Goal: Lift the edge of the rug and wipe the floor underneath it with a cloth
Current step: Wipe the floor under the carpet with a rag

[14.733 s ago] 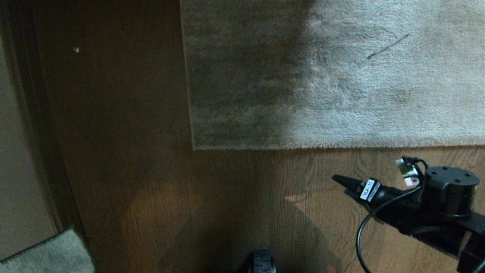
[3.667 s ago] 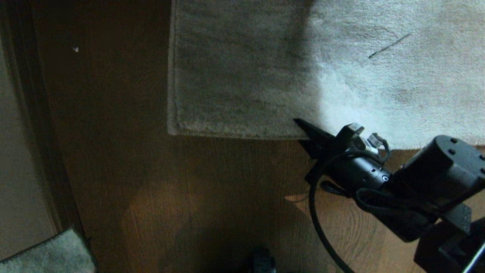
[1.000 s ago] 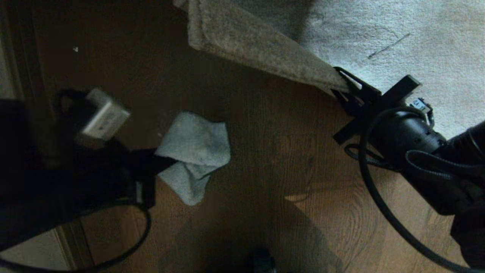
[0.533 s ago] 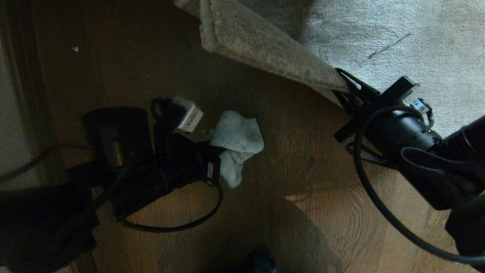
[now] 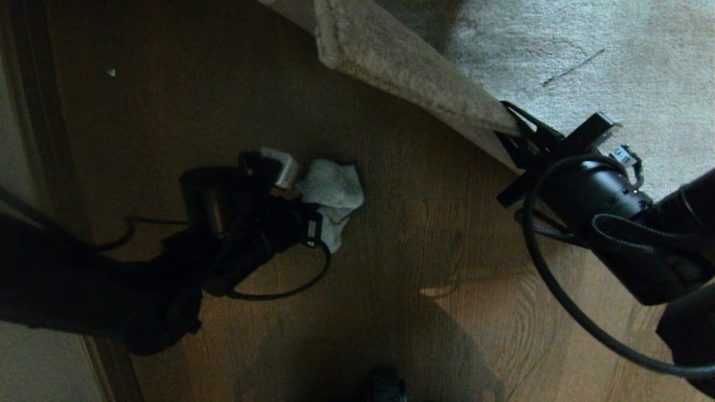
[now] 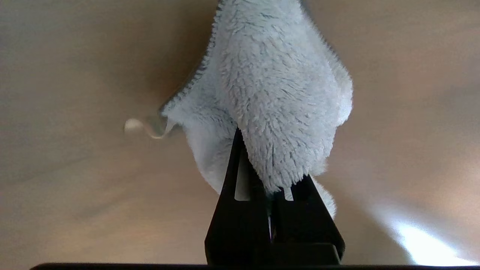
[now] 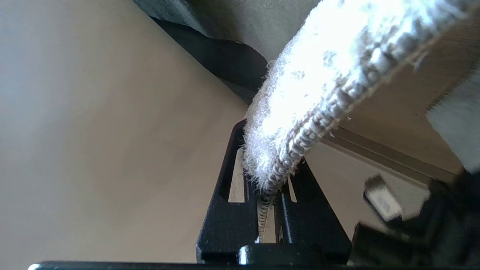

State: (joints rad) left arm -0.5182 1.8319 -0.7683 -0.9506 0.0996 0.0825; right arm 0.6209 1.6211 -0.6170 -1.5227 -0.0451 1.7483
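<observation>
Your right gripper (image 5: pixel 511 120) is clamped on the rug edge (image 5: pixel 402 67), the hem pinched between its jaws and the flap peeled up off the floor (image 5: pixel 424 223). Keep that grip raised and steady; if it sags, the pile drops onto the patch you mean to clean.

Your left gripper (image 5: pixel 313 215) is closed tight on the cloth (image 5: pixel 332 190), which bunches just ahead of its jaws. It appears to hang just above the boards, though the dim head view leaves contact uncertain. Press it flat, then sweep it toward the bare boards below the lifted flap, well ahead of the jaws, and keep clear of the right gripper.

Since half a second ago, the cloth has drawn back a little and bunched tighter. Since a second ago, the left arm has come much further into view, and the flap has peeled slightly further back.
</observation>
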